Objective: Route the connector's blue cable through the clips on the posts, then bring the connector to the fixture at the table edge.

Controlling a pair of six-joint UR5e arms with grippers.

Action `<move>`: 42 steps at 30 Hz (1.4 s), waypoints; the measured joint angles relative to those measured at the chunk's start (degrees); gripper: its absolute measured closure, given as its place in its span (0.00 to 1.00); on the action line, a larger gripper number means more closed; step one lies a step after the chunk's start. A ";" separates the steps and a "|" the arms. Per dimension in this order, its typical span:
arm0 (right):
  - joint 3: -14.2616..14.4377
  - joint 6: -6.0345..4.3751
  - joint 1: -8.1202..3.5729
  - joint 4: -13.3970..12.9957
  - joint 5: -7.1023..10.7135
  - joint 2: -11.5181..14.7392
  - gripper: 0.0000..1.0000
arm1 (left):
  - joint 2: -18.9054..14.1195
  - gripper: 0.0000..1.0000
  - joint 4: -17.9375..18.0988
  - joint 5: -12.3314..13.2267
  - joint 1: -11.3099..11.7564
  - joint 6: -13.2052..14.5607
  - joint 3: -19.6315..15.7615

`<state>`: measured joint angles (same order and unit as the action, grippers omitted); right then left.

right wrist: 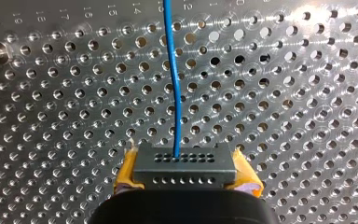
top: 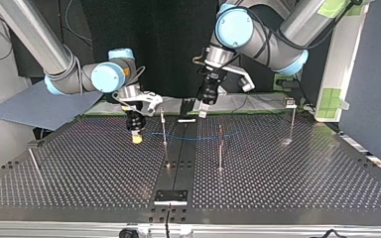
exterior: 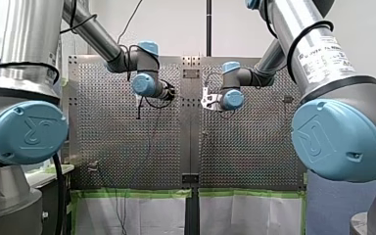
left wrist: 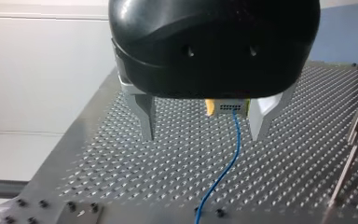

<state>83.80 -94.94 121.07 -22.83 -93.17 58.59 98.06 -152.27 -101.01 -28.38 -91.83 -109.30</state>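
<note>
The right arm's tool (right wrist: 185, 173) has its yellow pads clamped on the dark connector (right wrist: 185, 161), held up above the counter (top: 287, 173), well away from the edge on the arms' side. The blue cable (right wrist: 175, 93) trails ahead of it. The left arm's tool (left wrist: 203, 134) hangs with its fingers apart. I'd lift the cable to clip height and keep it lightly taut before sweeping past the nearest post (top: 164, 129).

Past my perforated tabletop (exterior: 254, 147), the front view shows a plain white wall (exterior: 181, 24) with a black pole (exterior: 208, 27) rising against it. Green tape (exterior: 132, 193) lines the tabletop's near edge above white sheets (exterior: 132, 215). A dark blue partition (top: 372, 89) stands at the top view's right.
</note>
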 joint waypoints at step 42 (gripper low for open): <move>-0.02 0.54 -0.18 -0.41 0.14 -0.17 1.00 | 12.07 0.02 -0.63 -20.66 -7.18 -8.02 11.94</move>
<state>83.78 -94.40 120.90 -23.24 -93.03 58.42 110.13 -152.90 -121.67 -35.56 -99.85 -97.36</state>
